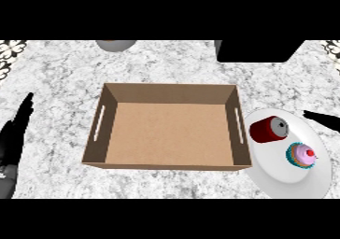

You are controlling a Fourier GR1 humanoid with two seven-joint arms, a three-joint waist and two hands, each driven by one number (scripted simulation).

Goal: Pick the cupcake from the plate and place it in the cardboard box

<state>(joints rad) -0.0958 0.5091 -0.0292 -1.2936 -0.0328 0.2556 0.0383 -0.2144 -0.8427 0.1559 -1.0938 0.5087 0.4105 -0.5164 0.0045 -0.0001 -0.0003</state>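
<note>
Right hand (326,120): head view, only a straight black sliver and, lower on the right edge, a small black bit of it showed, the sliver coming in from the right edge and pointing toward the plate (283,179). It lay just beyond the plate's upper right rim and touched nothing. The sliver was straight and uncurled, so open, holding nothing. The rest of the hand was out of frame.

Left hand (13,133): at the left edge, fingers straight and pointing up the view, resting, empty, well apart from the cardboard box (169,133).

Cupcake (302,155): upright on the white plate, right of the box, toward the plate's right side. Pink frosting, red cherry on top, pale blue wrapper. A red can (269,129) lay on its side on the same plate, just up and left of the cupcake; a narrow gap seemed to separate them.

Cardboard box: centre of the marble counter (166,60), open at the top, floor bare, a slot handle in each side wall. Its right wall sat just beside the plate's left rim.

Far edge of counter: a grey round object (116,45) and a black block (259,50), both cut off by the frame.

Progress, as judged: nothing done yet. Cupcake not grasped, not lifted, box holding nothing. Left to do: reach, grasp, lift clear of the can, carry left over the box wall, set down, release. Right hand is the nearer one.
</note>
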